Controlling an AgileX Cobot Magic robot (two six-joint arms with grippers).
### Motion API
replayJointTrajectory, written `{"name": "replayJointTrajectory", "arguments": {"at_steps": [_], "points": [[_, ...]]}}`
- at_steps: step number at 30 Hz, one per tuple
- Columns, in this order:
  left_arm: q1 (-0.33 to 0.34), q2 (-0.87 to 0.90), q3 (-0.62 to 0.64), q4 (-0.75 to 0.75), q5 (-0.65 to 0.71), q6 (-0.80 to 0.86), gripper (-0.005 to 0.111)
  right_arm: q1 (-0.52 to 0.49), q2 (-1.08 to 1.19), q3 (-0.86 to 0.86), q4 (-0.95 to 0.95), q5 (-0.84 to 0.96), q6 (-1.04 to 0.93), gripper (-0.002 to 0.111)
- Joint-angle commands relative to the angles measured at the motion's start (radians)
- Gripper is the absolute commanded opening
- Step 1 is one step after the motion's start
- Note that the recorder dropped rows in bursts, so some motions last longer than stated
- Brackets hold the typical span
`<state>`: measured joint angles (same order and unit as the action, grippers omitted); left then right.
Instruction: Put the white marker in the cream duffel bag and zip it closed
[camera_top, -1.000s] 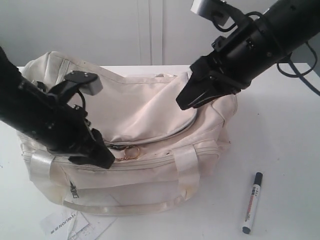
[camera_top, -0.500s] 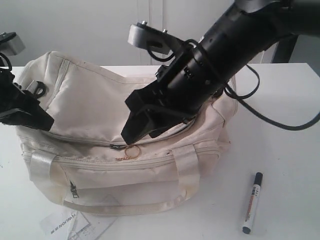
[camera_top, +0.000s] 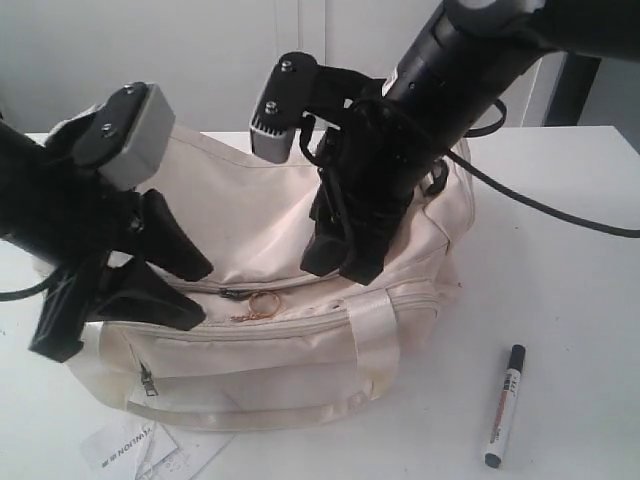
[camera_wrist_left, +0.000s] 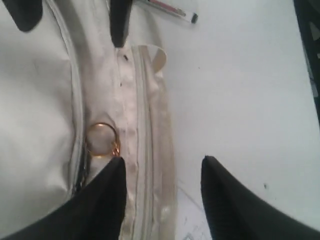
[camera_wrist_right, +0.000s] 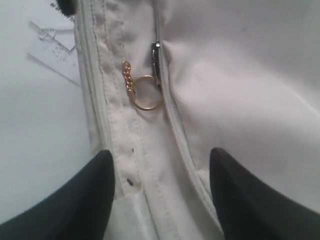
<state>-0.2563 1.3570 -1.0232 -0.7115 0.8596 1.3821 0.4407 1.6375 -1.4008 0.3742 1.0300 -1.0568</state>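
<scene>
The cream duffel bag lies in the middle of the table with its top flap down. A gold ring hangs from the zip slider at the front. My left gripper is open at the bag's front left, one fingertip just beside the ring. My right gripper is open, pointing down over the flap's seam near the right handle strap, with nothing between its fingers. The white marker lies on the table to the right of the bag, apart from both grippers.
A printed paper slip lies on the table under the bag's front left corner. A white wall stands behind the white table. A black cable trails from the right arm over the table.
My left arm swung in from the bag's far left end to its front beside the gold ring. My right gripper shifted right and turned to point down onto the flap.
</scene>
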Motion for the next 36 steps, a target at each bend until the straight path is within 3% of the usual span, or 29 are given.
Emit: {"name": "replayJointTrajectory", "arguments": {"at_steps": [1,6,10,15,23,30,36], "points": [[-0.031,0.052,0.0,-0.172,-0.141,-0.414,0.052,-0.001,0.011,-0.005,-0.06,-0.011,-0.023,0.054],[-0.035,0.078,0.0,-0.112,-0.103,-0.665,0.057,-0.021,0.004,-0.005,-0.2,-0.038,0.229,0.054],[-0.045,0.098,-0.032,-0.031,-0.016,-0.878,0.058,-0.025,0.004,-0.005,-0.178,0.001,0.232,0.054],[-0.13,0.12,-0.097,0.177,-0.003,-1.1,0.058,-0.025,0.004,-0.005,-0.154,-0.03,0.227,0.054],[-0.208,0.18,-0.118,0.174,-0.134,-1.246,0.058,-0.025,0.004,-0.005,-0.156,-0.019,0.227,0.054],[-0.203,0.201,-0.118,0.173,-0.161,-1.309,0.058,-0.038,0.004,-0.005,-0.17,-0.016,0.222,0.054],[-0.156,0.201,-0.118,0.165,-0.175,-1.382,0.058,-0.073,0.004,-0.005,-0.161,-0.015,0.222,0.054]]}}
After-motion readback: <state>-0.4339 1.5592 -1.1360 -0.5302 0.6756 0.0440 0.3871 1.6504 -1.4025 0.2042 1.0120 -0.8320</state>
